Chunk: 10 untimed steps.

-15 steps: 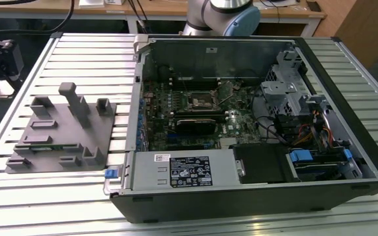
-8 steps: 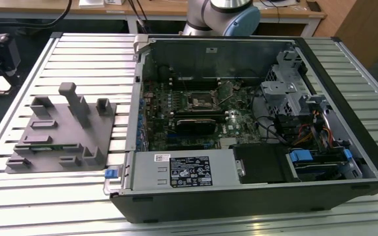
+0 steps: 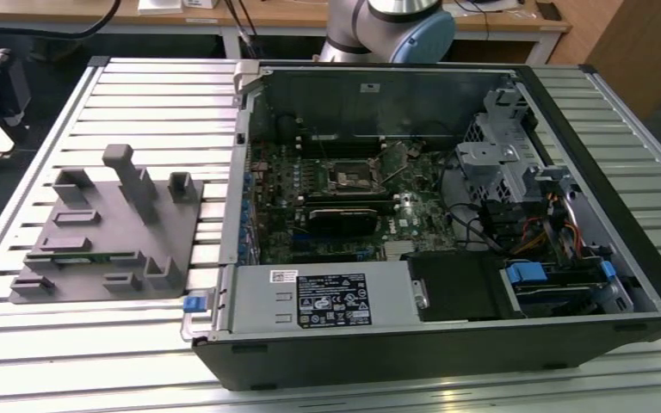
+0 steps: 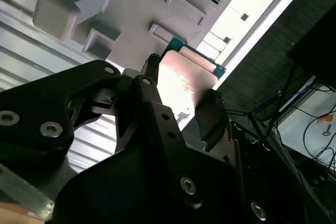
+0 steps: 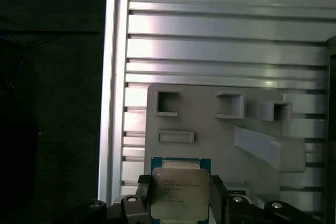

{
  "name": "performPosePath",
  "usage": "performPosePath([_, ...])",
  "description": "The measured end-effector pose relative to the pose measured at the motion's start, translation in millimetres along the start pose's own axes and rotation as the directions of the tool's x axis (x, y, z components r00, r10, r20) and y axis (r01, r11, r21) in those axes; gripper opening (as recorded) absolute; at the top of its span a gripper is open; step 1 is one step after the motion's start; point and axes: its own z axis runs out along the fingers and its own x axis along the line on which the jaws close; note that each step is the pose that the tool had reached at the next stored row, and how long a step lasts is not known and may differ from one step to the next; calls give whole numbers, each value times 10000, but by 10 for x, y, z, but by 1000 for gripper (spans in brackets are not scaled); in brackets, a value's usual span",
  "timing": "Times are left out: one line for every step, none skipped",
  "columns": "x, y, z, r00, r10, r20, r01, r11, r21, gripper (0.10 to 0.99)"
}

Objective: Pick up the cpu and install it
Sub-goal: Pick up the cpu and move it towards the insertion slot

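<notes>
**Gripper (image 5: 181, 184) holding the cpu (image 5: 180, 195) above the grey fixture (image 5: 210, 129).**
In both wrist views the jaws are clamped on two opposite edges of the cpu, which appears to be held clear of the fixture and the slatted table (image 5: 220, 40), its metal lid turned up. The chip is judged light, thin and stiff, but fragile on its underside. Edge contact, as here, suits it, with modest force, since the smooth rim could slip. In the exterior view, the open computer case (image 3: 606, 284) with its socket (image 3: 348, 178) stands just beside the fixture.
</notes>
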Motion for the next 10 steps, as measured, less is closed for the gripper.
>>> performPosePath([0, 1, -13, 10000, 0, 0, 0, 10000, 0, 529])
performPosePath([0, 2, -27, 10000, 0, 0, 0, 10000, 0, 529])
performPosePath([0, 3, -42, 10000, 0, 0, 0, 10000, 0, 529])
performPosePath([0, 5, -59, 10000, 0, -1, 0, 10000, 0, 529])
performPosePath([0, 6, -72, 10000, 0, -1, 0, 10000, 1, 529])
performPosePath([0, 7, -84, 10000, 1, -1, -1, 10000, 0, 529])
performPosePath([-1, 8, -97, 10000, 1, 0, -1, 10000, 1, 529])
performPosePath([-1, 9, -111, 10000, 0, 0, 0, 10000, 0, 529])
performPosePath([-1, 10, -123, 10000, 1, 0, -1, 10000, 1, 529])
performPosePath([-1, 12, -135, 10000, 2, 0, -2, 10000, 0, 529])
